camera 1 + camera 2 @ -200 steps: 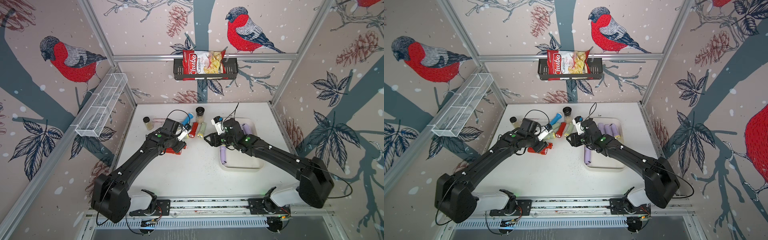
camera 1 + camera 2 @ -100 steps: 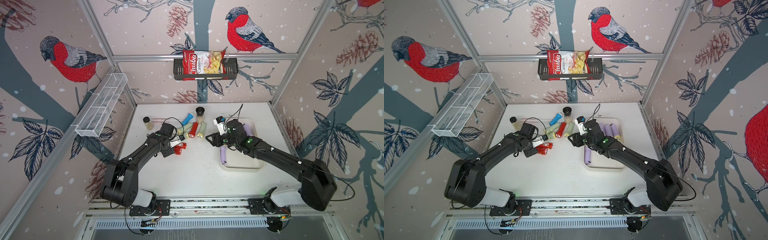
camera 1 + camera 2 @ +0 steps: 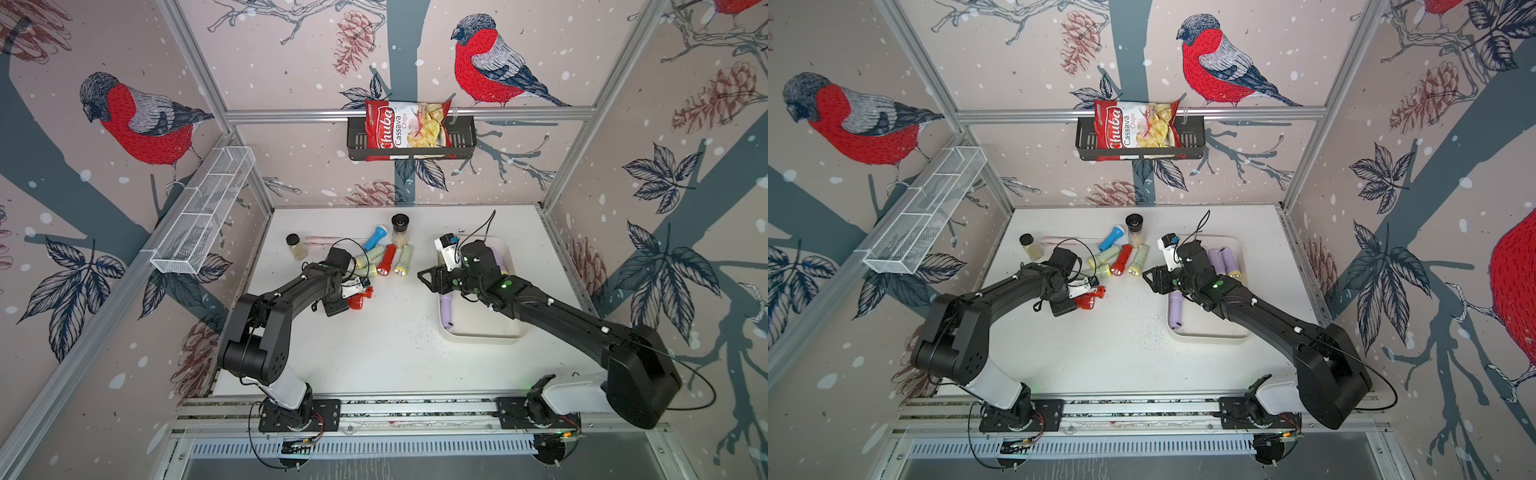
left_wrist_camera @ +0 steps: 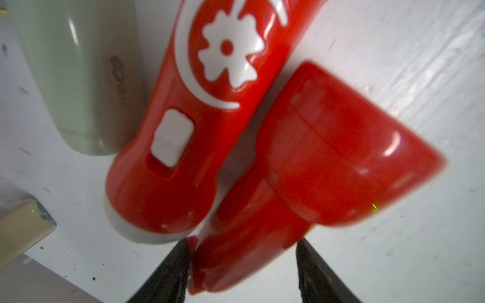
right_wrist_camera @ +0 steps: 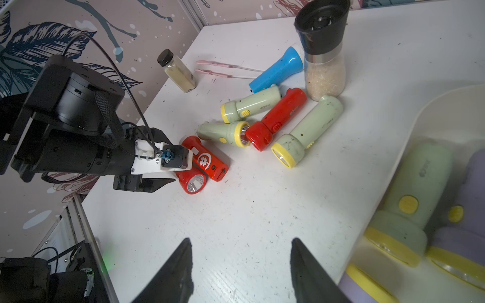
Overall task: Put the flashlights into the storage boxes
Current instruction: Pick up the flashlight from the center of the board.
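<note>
My left pincer straddles the tail of a red flashlight lying on the worktop, one jaw touching it, though I cannot tell if it pinches; held that far back, I judge it could pivot or slip out on lifting. The flowered red flashlight just beyond that jaw may get dragged along. Farther off, my right pincer hangs open and empty beside the storage tray, well clear of the left arm.

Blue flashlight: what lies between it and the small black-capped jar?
Pink tweezers lie flat between the blue flashlight and the small jar; the right wrist view shows it.
</note>
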Controlling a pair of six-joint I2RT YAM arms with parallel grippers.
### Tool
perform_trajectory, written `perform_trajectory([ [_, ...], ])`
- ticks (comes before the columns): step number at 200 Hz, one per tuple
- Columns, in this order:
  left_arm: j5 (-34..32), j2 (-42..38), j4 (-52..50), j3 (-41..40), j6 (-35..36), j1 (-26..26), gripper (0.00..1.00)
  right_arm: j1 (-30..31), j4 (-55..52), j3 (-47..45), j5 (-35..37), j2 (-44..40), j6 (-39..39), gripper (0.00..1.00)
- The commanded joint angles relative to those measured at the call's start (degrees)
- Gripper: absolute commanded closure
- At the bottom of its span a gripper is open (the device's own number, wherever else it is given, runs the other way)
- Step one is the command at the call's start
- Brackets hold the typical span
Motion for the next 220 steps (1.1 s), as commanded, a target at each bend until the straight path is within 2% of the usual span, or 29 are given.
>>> perform_trajectory([
  [1,2.6,0.1,-1.5,0.0,-0.6,0.1,0.37,-0.4,1.3,-0.4,-0.9,-0.7,-0.3,0.41],
  [37,4.5,-0.2,-1.1,-0.9,-2.7,0.0,0.44,-1.0,1.6,-0.9,-1.2,-1.0,-0.2,0.4],
  [85,4.4,-1.1,-0.3,-3.0,-3.1,0.0,0.44,-1.2,2.1,-1.3,-1.2,-1.3,0.4,0.4],
  [131,5.6,-2.6,-0.4,-3.8,-4.4,0.0,0.59,-1.4,2.0,-1.5,-1.2,-1.8,0.4,0.4],
  [157,7.0,-5.9,-0.4,-3.8,-5.3,0.0,0.66,-1.8,2.9,-2.0,-1.3,-3.0,0.9,0.4],
  [190,13.6,-13.3,1.5,-3.8,-9.1,0.0,0.7,-2.4,5.8,-3.6,-1.0,-5.5,1.8,0.4],
  [220,21.5,-19.0,4.5,-3.9,-15.9,0.0,0.74,-2.8,8.6,-4.3,-1.8,-7.6,2.1,0.39],
])
